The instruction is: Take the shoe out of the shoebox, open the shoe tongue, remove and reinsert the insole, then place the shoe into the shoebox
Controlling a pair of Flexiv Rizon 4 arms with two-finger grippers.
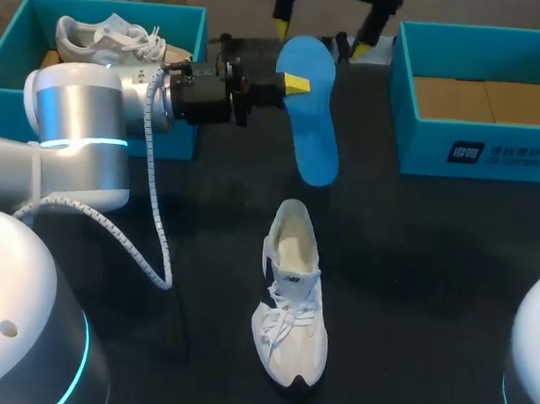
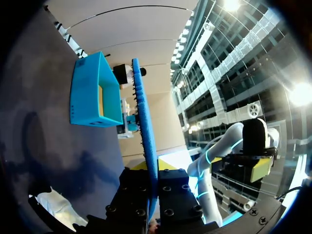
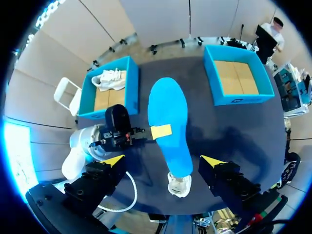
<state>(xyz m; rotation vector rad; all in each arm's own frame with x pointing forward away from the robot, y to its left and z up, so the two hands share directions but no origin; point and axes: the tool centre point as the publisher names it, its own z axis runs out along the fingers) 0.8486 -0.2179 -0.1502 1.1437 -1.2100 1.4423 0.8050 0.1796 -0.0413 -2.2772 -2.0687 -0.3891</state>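
- Left arm (image 1: 79, 119): the left jaws pinch the blue insole (image 1: 312, 121) by one long edge, with a yellow tip on its upper face. The insole is held beyond the heel end of the white sneaker (image 1: 292, 298), apart from it
- White sneaker: upright on its sole on the tabletop (image 1: 434, 273), toe towards the robot, collar facing up, laces slack. The inside shows pale, so the footbed is judged bare
- Right jaws: spread wide and empty, high above the sneaker, looking down on it
- Empty shoebox (image 1: 483, 150): beyond the sneaker, to its right. A second shoebox (image 1: 8, 56), beyond the sneaker to its left, holds another white shoe (image 1: 105, 38)
- Step in hand, as judged: reinsertion of the insole; removal appears done
- Method advised: the insole's broader end appears to be the one farther from the sneaker, so turn it until that end leads. Then bring it low over the collar and feed it at a shallow slant towards the toe
- The right jaws would serve best holding the tongue or collar, so the sneaker cannot slide
- Risk: a side pinch lets the insole twist or fold at the collar; release only once the heel end lies flat
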